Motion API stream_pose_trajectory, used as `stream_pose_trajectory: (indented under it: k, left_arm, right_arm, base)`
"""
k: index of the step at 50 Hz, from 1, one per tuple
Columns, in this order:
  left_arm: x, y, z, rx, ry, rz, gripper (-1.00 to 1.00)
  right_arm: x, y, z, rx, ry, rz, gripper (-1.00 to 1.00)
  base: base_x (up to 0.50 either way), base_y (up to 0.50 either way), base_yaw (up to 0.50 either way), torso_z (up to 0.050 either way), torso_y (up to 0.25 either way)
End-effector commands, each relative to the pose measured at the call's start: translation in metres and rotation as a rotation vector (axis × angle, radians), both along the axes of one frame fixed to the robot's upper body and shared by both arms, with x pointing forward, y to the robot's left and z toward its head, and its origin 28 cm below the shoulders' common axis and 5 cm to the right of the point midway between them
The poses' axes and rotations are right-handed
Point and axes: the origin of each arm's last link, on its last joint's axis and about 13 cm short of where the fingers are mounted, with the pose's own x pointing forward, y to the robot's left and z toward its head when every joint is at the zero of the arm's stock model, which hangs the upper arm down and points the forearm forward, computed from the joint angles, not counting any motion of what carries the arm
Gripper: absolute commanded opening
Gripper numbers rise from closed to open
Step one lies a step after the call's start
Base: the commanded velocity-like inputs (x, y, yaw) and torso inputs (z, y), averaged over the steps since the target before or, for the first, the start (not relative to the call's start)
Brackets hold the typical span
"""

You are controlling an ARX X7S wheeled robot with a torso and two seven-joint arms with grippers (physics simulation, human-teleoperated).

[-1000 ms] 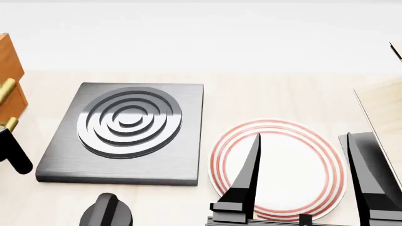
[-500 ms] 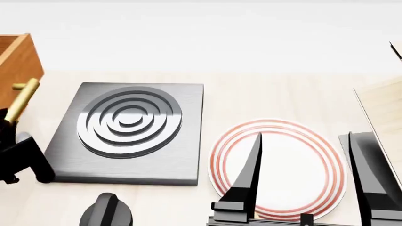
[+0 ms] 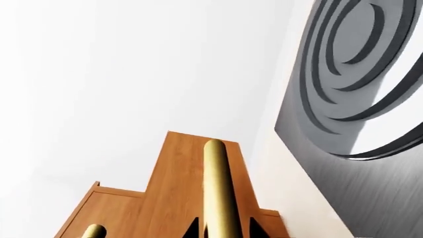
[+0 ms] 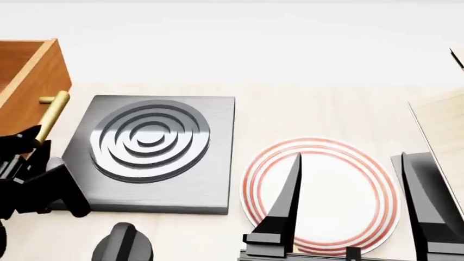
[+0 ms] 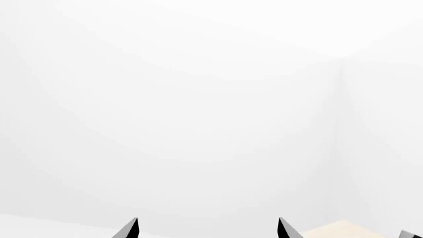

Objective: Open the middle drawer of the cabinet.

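The middle drawer [image 4: 38,73] is an orange-brown wooden box, pulled out at the far left of the head view with its inside showing. Its brass bar handle [image 4: 52,115] sits in my left gripper [image 4: 35,138], which is shut on it. In the left wrist view the handle [image 3: 218,183] runs between the two dark fingertips [image 3: 193,229] of my left gripper [image 3: 223,230], in front of the drawer front [image 3: 175,183]. The cabinet [image 3: 112,213] shows behind as stepped wood with another brass handle [image 3: 93,231]. My right gripper [image 4: 350,159] is open and empty above a plate; it also shows in the right wrist view [image 5: 208,224].
A dark grey square slab with raised concentric rings [image 4: 149,147] lies right of the drawer. A white plate with red rings [image 4: 340,185] lies under the right gripper. A pale wood board [image 4: 442,125] stands at the right edge. A black knob [image 4: 123,244] is at the front.
The drawer has slid out to the right with the handle held in my left gripper, and the left arm has moved with it. The right arm has not moved.
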Motion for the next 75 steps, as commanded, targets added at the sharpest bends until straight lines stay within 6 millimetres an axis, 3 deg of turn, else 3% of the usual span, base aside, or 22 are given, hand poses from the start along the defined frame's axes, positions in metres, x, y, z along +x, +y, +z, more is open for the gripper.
stream_pose_trajectory:
  k: [1,13,14,41,44,58,69,75]
  left_arm:
    - [0.017,-0.044,0.048,0.008,-0.264,-0.165,-1.00]
    - [0.019,-0.044,0.043,0.017,-0.252,-0.163,-1.00]
    - [0.019,-0.044,0.043,0.018,-0.252,-0.163,1.00]
    - [0.019,-0.038,0.032,-0.030,-0.160,-0.130,1.00]
    - [0.015,-0.039,0.030,-0.121,-0.101,-0.130,1.00]
    - [0.008,-0.044,0.013,-0.171,0.034,-0.171,1.00]
    - [0.002,-0.048,0.014,-0.232,0.048,-0.202,1.00]
    - [-0.004,-0.053,0.030,-0.268,-0.079,-0.223,1.00]
  right_arm:
    - [0.003,0.001,-0.020,0.019,0.141,0.040,1.00]
    - [0.004,0.001,-0.021,0.017,0.142,0.040,1.00]
    - [0.004,0.001,-0.021,0.018,0.143,0.040,1.00]
    - [0.003,0.001,-0.020,0.022,0.138,0.039,1.00]
    - [0.002,0.001,-0.019,0.023,0.139,0.040,1.00]
    - [0.002,0.000,-0.019,0.026,0.137,0.038,1.00]
    - [0.002,0.000,-0.020,0.026,0.136,0.038,1.00]
    - [0.003,0.000,-0.021,0.026,0.139,0.038,1.00]
  base:
    - [0.01,0.00,-0.01,0.000,0.000]
    - [0.01,0.00,-0.01,0.000,0.000]
    - [0.00,0.00,-0.01,0.000,0.000]
    - [0.00,0.00,0.00,0.000,0.000]
    - [0.00,0.00,0.00,0.000,0.000]
    - [0.00,0.00,0.00,0.000,0.000]
    - [0.00,0.00,0.00,-0.002,0.000]
    - [0.00,0.00,0.00,-0.002,0.000]
